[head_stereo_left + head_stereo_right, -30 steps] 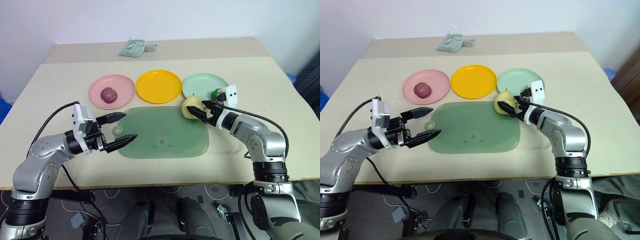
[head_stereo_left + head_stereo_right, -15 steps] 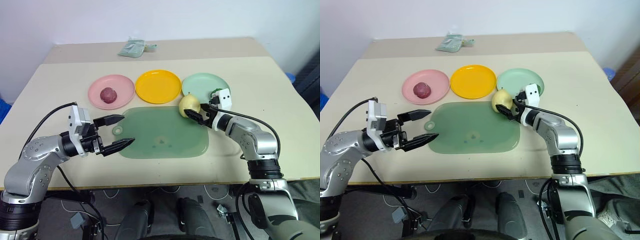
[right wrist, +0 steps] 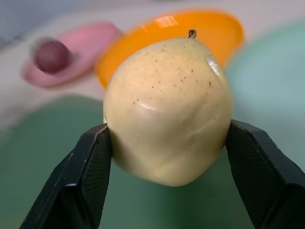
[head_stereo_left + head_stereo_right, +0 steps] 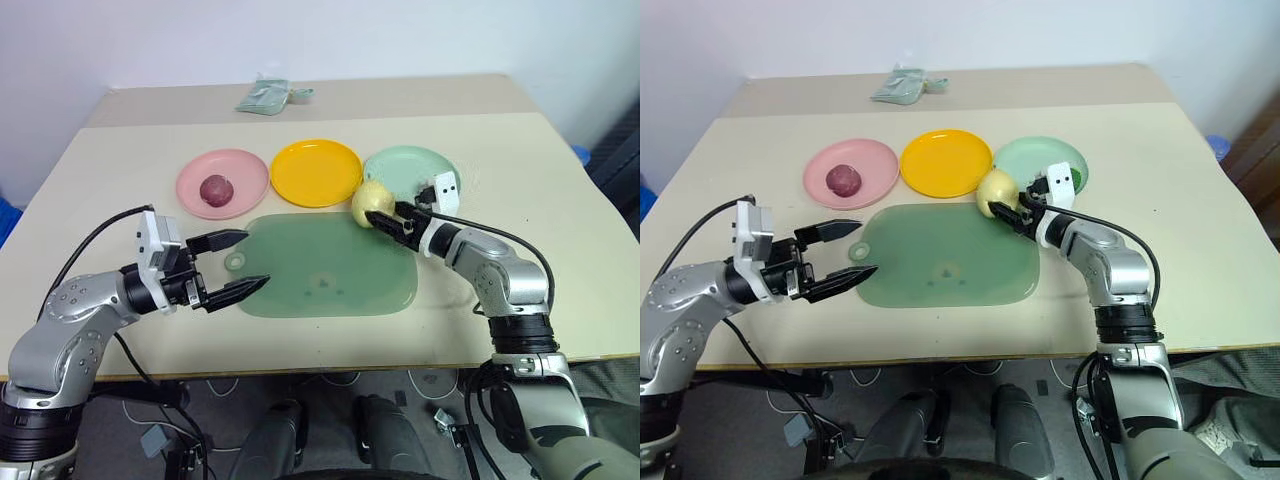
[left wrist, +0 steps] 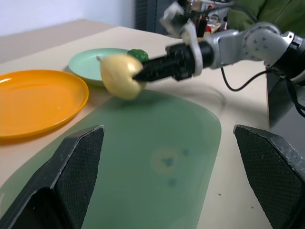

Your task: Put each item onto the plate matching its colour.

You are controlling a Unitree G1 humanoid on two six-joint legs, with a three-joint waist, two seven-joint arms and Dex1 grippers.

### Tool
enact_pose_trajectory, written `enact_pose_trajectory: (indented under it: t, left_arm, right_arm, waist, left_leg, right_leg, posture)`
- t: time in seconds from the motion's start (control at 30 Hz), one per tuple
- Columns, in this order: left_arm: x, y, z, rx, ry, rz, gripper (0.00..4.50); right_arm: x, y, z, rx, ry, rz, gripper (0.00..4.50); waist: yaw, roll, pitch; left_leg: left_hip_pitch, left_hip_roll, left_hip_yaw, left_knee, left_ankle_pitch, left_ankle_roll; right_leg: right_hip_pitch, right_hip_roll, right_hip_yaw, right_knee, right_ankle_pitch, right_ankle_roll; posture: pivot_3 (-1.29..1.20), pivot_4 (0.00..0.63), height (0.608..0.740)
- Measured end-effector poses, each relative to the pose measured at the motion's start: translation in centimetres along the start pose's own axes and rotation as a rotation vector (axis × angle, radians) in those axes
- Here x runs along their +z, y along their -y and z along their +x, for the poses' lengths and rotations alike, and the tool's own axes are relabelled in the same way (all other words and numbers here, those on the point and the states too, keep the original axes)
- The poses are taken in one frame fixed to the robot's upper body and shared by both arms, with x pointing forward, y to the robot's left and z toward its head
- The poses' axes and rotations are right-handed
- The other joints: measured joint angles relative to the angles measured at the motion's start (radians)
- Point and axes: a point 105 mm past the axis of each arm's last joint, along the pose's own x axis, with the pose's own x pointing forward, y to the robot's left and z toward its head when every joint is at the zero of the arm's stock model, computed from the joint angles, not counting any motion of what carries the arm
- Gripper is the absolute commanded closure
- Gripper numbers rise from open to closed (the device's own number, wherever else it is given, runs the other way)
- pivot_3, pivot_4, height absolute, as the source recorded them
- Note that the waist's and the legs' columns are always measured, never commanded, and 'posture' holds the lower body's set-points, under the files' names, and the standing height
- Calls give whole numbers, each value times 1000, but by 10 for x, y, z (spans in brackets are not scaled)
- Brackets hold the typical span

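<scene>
My right gripper (image 4: 388,213) is shut on the pale yellow pear (image 4: 371,199) and holds it just off the table, between the far right corner of the mat and the yellow plate (image 4: 316,172). From the wrist, both black fingers (image 3: 86,167) press the pear (image 3: 167,105) at its sides. The maroon ball (image 4: 216,187) lies on the pink plate (image 4: 195,170). The green pepper (image 5: 138,54) sits on the mint green plate (image 4: 400,163), partly behind my right wrist. My left gripper (image 4: 255,259) stands open over the mat's left end, with nothing between its fingers.
A large sage green cutting mat (image 4: 330,265) lies in front of the three plates. A small grey-green packet (image 4: 265,95) rests at the table's far edge. A seam crosses the tabletop behind the plates.
My right gripper has closed on the pear and carried it a little up and left, toward the yellow plate. The left gripper has kept still and open.
</scene>
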Motion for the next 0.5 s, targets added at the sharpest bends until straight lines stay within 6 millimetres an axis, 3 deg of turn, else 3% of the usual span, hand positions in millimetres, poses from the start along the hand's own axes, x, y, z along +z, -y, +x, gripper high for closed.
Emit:
enact_pose_trajectory:
  t: [0.13, 0.23, 0.43, 0.5]
  left_arm:
    - [0, 0, 0, 6, 2, -1, 0]
    - [0, 0, 0, 10, 3, -1, 0]
    - [1, 3, -1, 34, 1, 8, 0]
    - [-1, 5, -6, 61, -4, 7, 0]
  right_arm:
    - [31, -10, 17, 40, 97, -27, 1514]
    - [50, -5, 33, 17, 151, -69, 1514]
    - [26, 6, 70, -7, 98, -21, 1514]
    - [18, 4, 80, 3, 72, -15, 481]
  waist:
    - [-2, 0, 0]
    - [0, 0, 0]
    - [-5, 0, 0]
    - [-7, 0, 0]
  left_leg:
    - [0, 0, 0, 0, 0, 0]
    - [0, 0, 0, 0, 0, 0]
    - [0, 0, 0, -1, 2, -3]
    - [0, 0, 0, -1, 2, -4]
  right_leg:
    - [0, 0, 0, 0, 0, 0]
    - [0, 0, 0, 0, 0, 0]
    - [-1, 0, 0, 0, 0, -1]
    - [-1, 0, 0, 0, 0, -1]
  posture:
    - [0, 150, 740]
    - [0, 150, 740]
    - [0, 150, 740]
    - [0, 150, 740]
